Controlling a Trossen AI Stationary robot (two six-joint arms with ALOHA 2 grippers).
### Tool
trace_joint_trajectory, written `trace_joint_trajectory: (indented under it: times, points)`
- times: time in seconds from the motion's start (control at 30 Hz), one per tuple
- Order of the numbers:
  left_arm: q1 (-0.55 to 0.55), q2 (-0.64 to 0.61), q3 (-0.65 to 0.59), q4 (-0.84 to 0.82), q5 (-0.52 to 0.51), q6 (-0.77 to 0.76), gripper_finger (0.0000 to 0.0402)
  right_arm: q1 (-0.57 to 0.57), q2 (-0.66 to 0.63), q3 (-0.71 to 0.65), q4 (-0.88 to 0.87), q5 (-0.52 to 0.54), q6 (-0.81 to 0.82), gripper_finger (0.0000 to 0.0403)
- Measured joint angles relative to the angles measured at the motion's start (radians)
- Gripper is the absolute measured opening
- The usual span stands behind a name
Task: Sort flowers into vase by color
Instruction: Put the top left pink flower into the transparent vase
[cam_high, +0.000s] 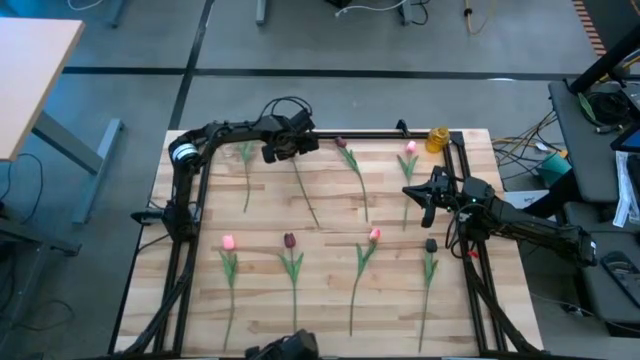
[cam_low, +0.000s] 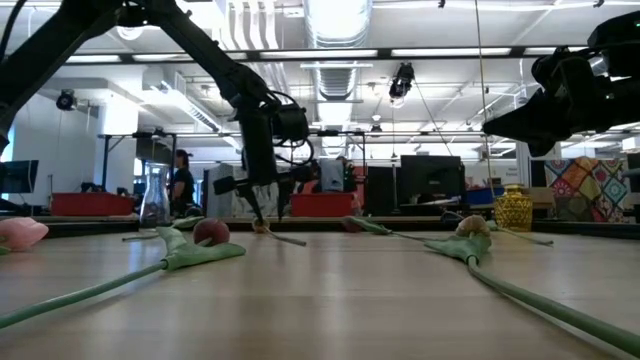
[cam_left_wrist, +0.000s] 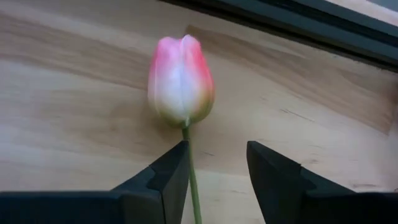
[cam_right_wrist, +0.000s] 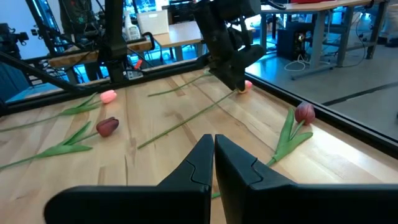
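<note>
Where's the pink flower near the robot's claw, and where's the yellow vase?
pink tulip (cam_left_wrist: 181, 81), left wrist view, on the middle of its flower head.
yellow vase (cam_high: 437, 139), high view, on its top, at the table's far edge.
left pincer (cam_left_wrist: 217, 165), left wrist view, midway between its open fingertips.

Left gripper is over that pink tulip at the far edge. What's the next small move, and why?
Probably lower the left gripper a touch and close on the stem. Its fingers stand open with the stem between them, nearer one finger, just behind the pink tulip lying on the table. The right gripper waits shut.
</note>
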Motion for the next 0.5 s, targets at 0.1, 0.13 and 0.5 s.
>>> trace_joint_trajectory:
  times: [0.1,0.13,0.5]
  points:
    - [0.0,0.0,-0.003,-0.015,0.01,-0.013,0.0146,0.0,0.0,0.0,0.0,0.0,0.0,0.0009]
    - [0.0,0.0,-0.003,-0.013,0.009,-0.013,0.0146,0.0,0.0,0.0,0.0,0.0,0.0,0.0009]
    - [0.028,0.0,-0.022,0.015,-0.033,0.058,0.0101,0.0,0.0,0.0,0.0,0.0,0.0,0.0009]
